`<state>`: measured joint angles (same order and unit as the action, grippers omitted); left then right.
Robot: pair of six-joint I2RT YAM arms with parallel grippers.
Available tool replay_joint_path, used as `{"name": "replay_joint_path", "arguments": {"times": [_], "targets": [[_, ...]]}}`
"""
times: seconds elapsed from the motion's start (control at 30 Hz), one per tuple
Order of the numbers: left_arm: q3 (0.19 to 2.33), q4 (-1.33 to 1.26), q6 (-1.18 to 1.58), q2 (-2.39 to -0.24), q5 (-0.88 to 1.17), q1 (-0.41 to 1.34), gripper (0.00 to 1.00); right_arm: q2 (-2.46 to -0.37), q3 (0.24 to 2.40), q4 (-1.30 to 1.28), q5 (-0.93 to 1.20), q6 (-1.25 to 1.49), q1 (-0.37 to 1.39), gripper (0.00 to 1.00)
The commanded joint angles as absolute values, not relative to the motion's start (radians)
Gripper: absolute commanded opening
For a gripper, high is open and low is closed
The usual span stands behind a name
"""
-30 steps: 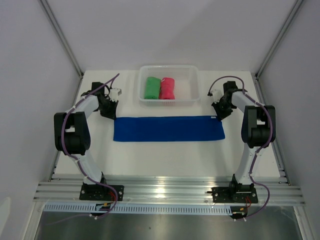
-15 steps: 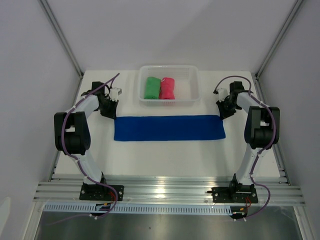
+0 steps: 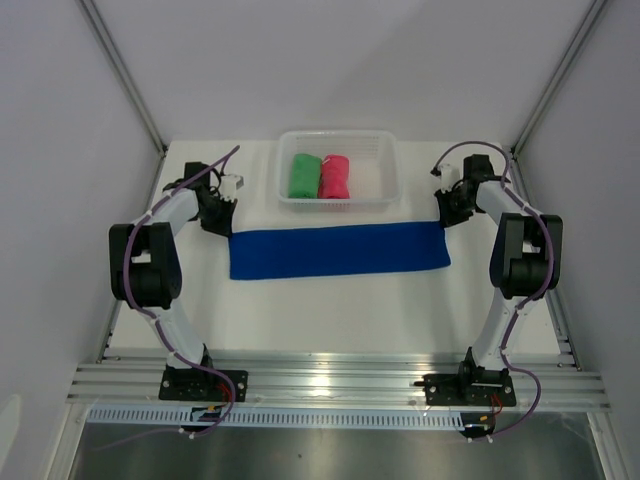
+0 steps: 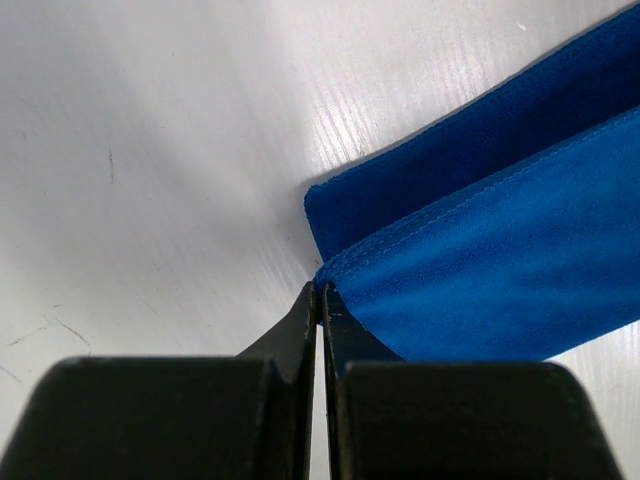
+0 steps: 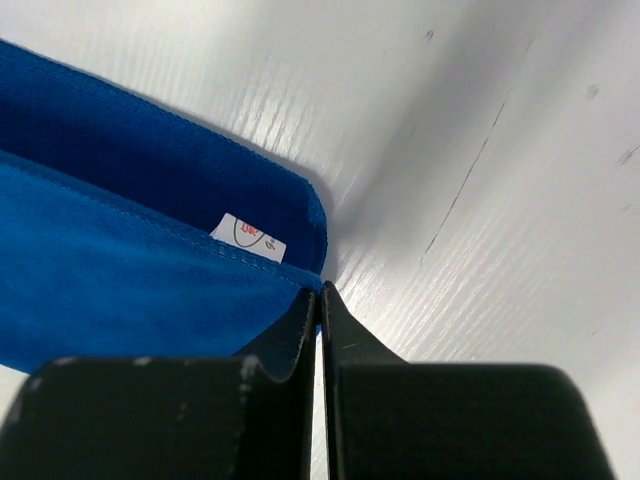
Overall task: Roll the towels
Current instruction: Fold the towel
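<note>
Two tools. Left tool: jaws pressed together, pinching one end corner of the blue towel. Right tool: likewise clamped on the opposite end corner, beside a white label. Three towels. The blue towel lies folded double as a long flat band on the worktop, just on the near side of the one white slotted basket. Inside the basket, one green towel and one pink-red towel lie rolled, side by side.

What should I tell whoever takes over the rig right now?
Left gripper: shut on the blue towel, far left corner.
Right gripper: shut on its far right corner.
The blue towel lies folded in two, flat on the table, in front of the basket.
Done: green towel and pink towel rolled, side by side in the basket.
Left: roll the blue towel.
</note>
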<state>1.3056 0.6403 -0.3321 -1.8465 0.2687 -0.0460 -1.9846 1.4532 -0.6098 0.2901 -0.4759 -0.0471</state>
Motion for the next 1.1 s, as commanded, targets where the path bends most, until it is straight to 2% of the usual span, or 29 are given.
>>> {"name": "replay_joint_path", "arguments": {"times": [0.0,0.2,0.3,0.33,0.43,0.57,0.6,0.73,0.87,0.97,1.0,1.07], "targets": [[1.350,0.621,-0.318,-1.859,0.226,-0.049,0.01,-2.000,1.511,-0.561,0.278,-0.439,-0.055,0.00],[1.378,0.638,-0.295,-1.901,0.215,-0.040,0.03,-2.063,1.540,-0.578,0.276,-0.385,-0.055,0.05],[1.379,0.635,-0.288,-1.910,0.209,-0.032,0.10,-2.069,1.532,-0.555,0.270,-0.353,-0.055,0.17],[1.384,0.637,-0.285,-1.913,0.204,-0.032,0.12,-2.069,1.532,-0.551,0.267,-0.345,-0.055,0.24],[1.390,0.634,-0.273,-1.913,0.187,-0.034,0.22,-2.060,1.535,-0.535,0.242,-0.311,-0.061,0.33],[1.396,0.635,-0.265,-1.902,0.146,-0.034,0.35,-2.025,1.529,-0.520,0.221,-0.265,-0.077,0.36],[1.396,0.634,-0.262,-1.895,0.143,-0.032,0.41,-2.014,1.519,-0.508,0.224,-0.256,-0.083,0.37],[1.407,0.644,-0.256,-1.881,0.127,-0.032,0.43,-1.939,1.470,-0.465,0.236,-0.210,-0.112,0.39],[1.390,0.669,-0.255,-1.807,0.132,-0.031,0.40,-1.849,1.418,-0.456,0.178,-0.140,-0.117,0.33],[1.320,0.695,-0.282,-1.703,0.155,-0.009,0.27,-1.769,1.342,-0.456,0.179,-0.031,-0.107,0.11],[1.304,0.712,-0.290,-1.683,0.182,0.047,0.26,-1.731,1.313,-0.448,0.198,-0.014,-0.098,0.01],[1.255,0.770,-0.304,-1.661,0.193,0.092,0.25,-1.697,1.211,-0.428,0.247,0.014,-0.072,0.00]]}}
